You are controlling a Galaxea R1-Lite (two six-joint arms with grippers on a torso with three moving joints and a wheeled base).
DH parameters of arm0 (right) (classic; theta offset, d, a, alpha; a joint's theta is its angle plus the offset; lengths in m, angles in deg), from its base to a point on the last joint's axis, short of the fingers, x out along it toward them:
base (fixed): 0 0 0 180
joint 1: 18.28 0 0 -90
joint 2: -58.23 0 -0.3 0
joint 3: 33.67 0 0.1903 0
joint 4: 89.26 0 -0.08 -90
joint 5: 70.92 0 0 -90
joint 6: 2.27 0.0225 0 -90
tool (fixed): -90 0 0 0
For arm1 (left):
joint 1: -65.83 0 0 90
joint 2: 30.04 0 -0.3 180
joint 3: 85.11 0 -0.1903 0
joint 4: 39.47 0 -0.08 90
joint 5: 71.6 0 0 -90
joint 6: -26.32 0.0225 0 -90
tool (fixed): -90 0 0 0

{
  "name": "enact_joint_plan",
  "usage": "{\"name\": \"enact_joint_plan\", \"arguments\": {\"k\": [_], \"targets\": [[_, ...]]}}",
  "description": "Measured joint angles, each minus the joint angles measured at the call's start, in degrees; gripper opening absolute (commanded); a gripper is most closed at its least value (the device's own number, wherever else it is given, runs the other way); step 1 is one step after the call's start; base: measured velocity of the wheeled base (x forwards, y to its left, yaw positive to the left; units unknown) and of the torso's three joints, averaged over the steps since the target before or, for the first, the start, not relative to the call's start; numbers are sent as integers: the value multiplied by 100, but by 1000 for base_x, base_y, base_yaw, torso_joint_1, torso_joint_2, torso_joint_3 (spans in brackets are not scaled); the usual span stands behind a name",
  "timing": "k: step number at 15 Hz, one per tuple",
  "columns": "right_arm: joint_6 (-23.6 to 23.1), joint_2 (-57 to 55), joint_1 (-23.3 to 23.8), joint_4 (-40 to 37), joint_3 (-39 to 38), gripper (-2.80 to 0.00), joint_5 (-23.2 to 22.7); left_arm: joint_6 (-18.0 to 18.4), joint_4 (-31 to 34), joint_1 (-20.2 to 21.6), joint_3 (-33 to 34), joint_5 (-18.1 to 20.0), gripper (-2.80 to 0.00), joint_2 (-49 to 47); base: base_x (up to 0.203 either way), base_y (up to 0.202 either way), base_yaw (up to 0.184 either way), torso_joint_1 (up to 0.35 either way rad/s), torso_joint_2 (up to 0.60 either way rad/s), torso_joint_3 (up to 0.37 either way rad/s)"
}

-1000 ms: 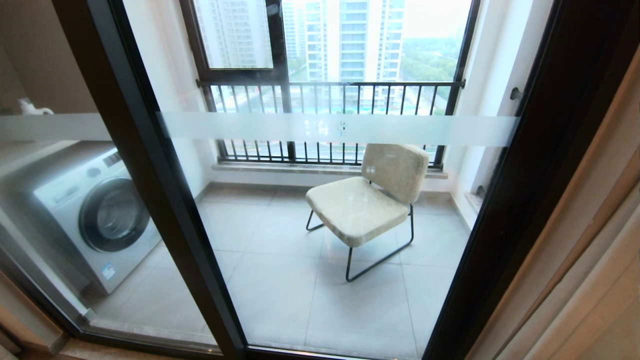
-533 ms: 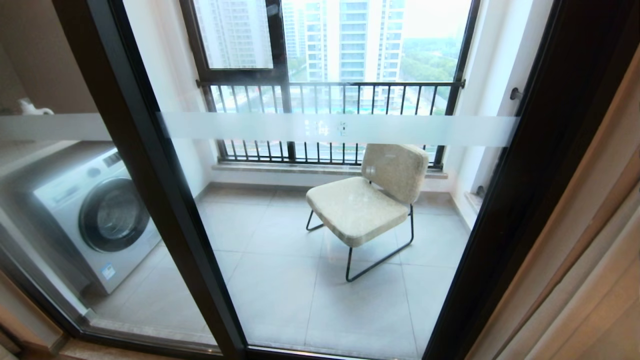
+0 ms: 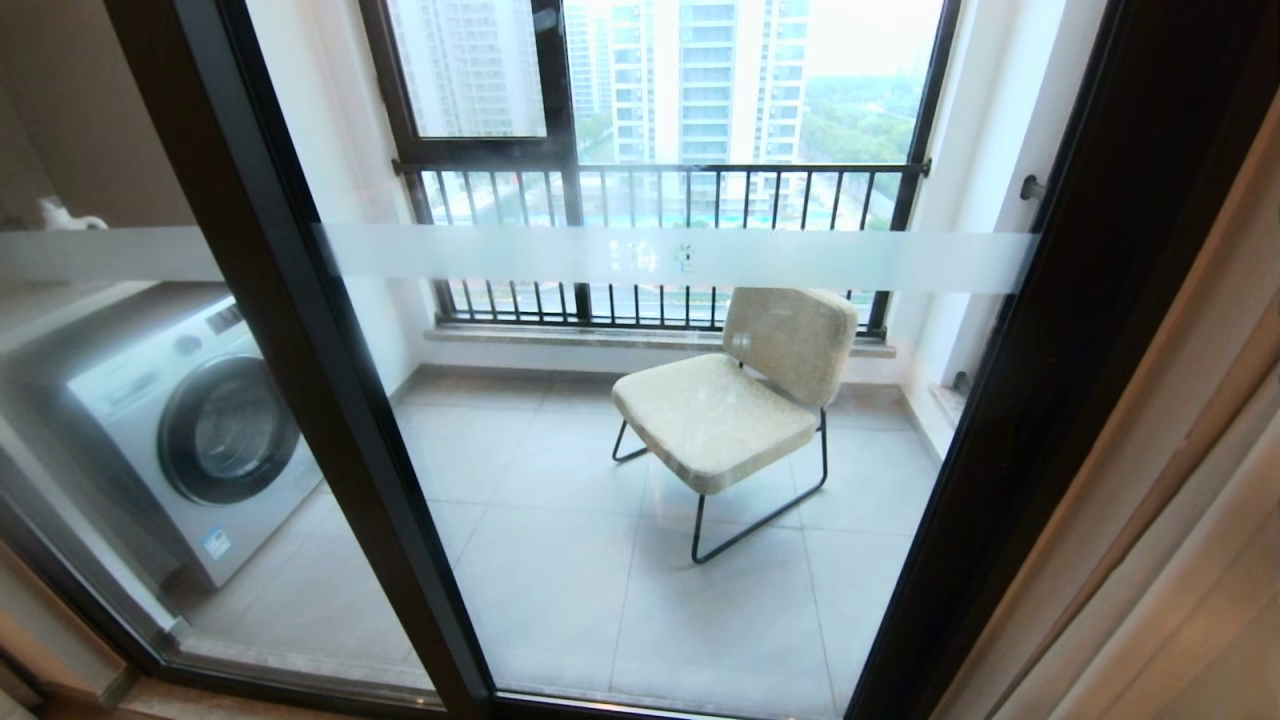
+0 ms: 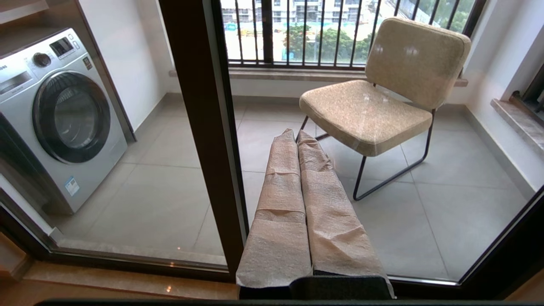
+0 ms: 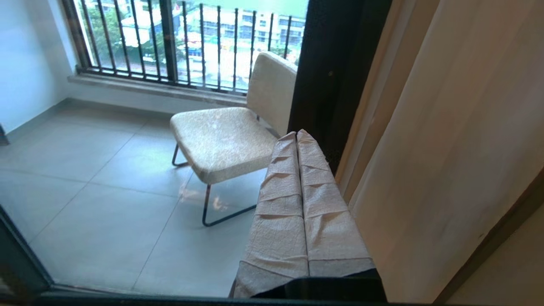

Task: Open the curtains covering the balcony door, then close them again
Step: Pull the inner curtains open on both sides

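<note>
The balcony door stands uncovered, its glass panels in thick black frames crossed by a frosted strip. The beige curtains are bunched at the right edge, beside the right door frame. In the right wrist view my right gripper is shut and empty, its cloth-wrapped fingers pressed together, pointing at the frame just left of the curtains. My left gripper is also shut and empty, held in front of the glass beside the middle black post. Neither arm shows in the head view.
Behind the glass are a cream chair on black metal legs, a washing machine at the left, and a barred window at the back. The wooden floor edge runs along the door sill.
</note>
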Motion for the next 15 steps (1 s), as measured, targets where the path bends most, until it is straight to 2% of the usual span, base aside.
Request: {"name": "enact_joint_plan", "arguments": {"k": [5, 12, 15], "targets": [[4, 779, -142, -545, -539, -280, -2, 0, 0, 0, 0, 1, -280, 0, 0, 0, 0, 0, 0, 0], [147, 2059, -72, -2249, -601, -280, -22, -2, 2, 2, 0, -5, -280, 0, 0, 0, 0, 0, 0, 0], [384, 2345, -57, -2420, -586, -280, -9, 0, 2, 0, 0, 0, -280, 0, 0, 0, 0, 0, 0, 0]]}}
